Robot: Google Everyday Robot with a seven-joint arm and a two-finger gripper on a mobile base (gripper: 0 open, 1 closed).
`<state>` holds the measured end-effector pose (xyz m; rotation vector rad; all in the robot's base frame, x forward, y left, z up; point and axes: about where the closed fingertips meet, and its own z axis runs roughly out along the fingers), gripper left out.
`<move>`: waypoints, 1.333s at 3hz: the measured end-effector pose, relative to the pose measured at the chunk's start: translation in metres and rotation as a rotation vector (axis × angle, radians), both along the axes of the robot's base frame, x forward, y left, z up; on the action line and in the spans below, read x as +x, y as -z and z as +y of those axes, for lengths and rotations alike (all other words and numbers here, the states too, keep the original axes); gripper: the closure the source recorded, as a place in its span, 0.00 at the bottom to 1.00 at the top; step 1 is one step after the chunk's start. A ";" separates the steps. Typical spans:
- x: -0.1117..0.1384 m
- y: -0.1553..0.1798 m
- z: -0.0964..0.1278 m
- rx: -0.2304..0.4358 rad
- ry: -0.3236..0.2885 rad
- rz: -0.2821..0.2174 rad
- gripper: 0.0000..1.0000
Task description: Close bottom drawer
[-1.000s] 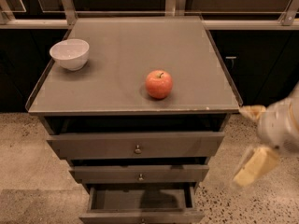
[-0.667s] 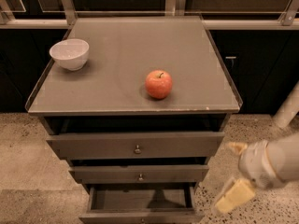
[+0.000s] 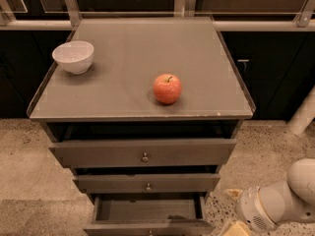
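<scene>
We see the bottom drawer [image 3: 147,211] pulled out; our gripper [image 3: 235,213] hangs low beside its right corner, spread wide.

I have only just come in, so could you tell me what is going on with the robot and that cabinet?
The robot is meant to close the bottom drawer, which stands pulled out. The gripper hangs low to the right of the cabinet, beside that drawer's front corner. Its fingers are apart, hold nothing and do not seem to touch the drawer. An apple and a white bowl sit on the cabinet top.
</scene>
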<state>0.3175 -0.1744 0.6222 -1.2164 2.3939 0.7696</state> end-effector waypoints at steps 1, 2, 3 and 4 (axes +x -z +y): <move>0.001 -0.001 0.000 -0.001 0.000 -0.002 0.22; 0.001 -0.001 0.000 -0.001 0.000 -0.002 0.43; 0.000 0.028 0.000 0.058 0.032 -0.013 0.67; 0.018 0.085 0.006 0.154 0.129 -0.038 0.90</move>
